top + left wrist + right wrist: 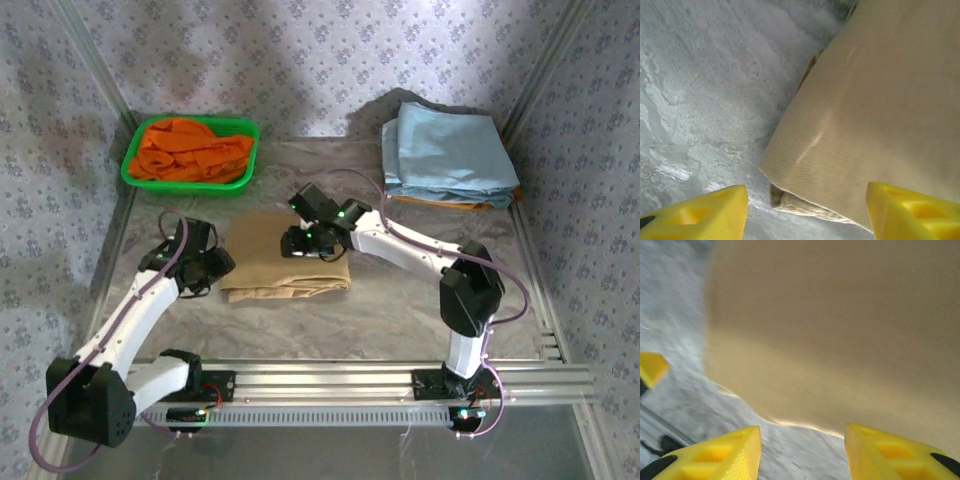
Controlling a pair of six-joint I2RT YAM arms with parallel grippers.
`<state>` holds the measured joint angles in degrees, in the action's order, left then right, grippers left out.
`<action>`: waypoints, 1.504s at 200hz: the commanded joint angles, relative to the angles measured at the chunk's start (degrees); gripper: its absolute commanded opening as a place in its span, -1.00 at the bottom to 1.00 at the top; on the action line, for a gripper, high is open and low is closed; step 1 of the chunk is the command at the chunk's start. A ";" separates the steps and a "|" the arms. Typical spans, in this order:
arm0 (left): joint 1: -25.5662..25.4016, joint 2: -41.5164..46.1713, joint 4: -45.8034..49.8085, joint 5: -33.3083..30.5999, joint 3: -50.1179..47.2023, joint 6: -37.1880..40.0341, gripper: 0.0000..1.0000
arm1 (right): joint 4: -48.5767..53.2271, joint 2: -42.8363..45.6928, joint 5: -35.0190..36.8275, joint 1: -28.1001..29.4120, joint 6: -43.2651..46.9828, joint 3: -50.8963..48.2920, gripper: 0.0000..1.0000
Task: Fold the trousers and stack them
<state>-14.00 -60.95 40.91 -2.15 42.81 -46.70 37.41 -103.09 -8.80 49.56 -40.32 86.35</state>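
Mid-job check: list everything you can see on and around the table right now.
trousers: one pair, tan, folded, middle of the table
tray: one, green, far left corner
orange garment: one heap, bright orange, in the tray
blue garments: folded stack, count unclear, light blue, far right corner
table: one, silver-grey cover, beneath everything
left claw: one, yellow fingers, open, at the trousers' left edge
right claw: one, yellow fingers, open, above the trousers
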 commanded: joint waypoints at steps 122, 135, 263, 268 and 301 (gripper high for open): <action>-1.45 1.42 -11.18 5.13 -7.93 5.19 -1.00 | -5.62 4.44 1.04 -8.12 8.85 -24.25 -0.72; -1.56 3.45 -9.61 5.32 -7.34 5.26 -1.00 | -6.05 4.63 1.94 -8.85 8.43 -25.02 -0.95; -6.57 11.55 7.95 7.33 -4.50 2.56 -1.00 | -7.37 5.52 2.42 -13.39 7.84 -26.87 -1.00; -6.57 11.55 7.96 7.34 -5.27 2.42 -1.00 | -7.50 5.36 2.38 -13.46 7.71 -27.06 -1.00; -6.74 10.94 5.35 9.24 -12.46 -0.62 -0.70 | -8.18 4.35 2.79 -14.12 7.01 -27.64 -0.93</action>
<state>-20.38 -50.13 43.94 5.93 35.35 -44.10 27.97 -97.21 -8.19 36.84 -32.32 59.81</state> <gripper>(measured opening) 0.066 0.065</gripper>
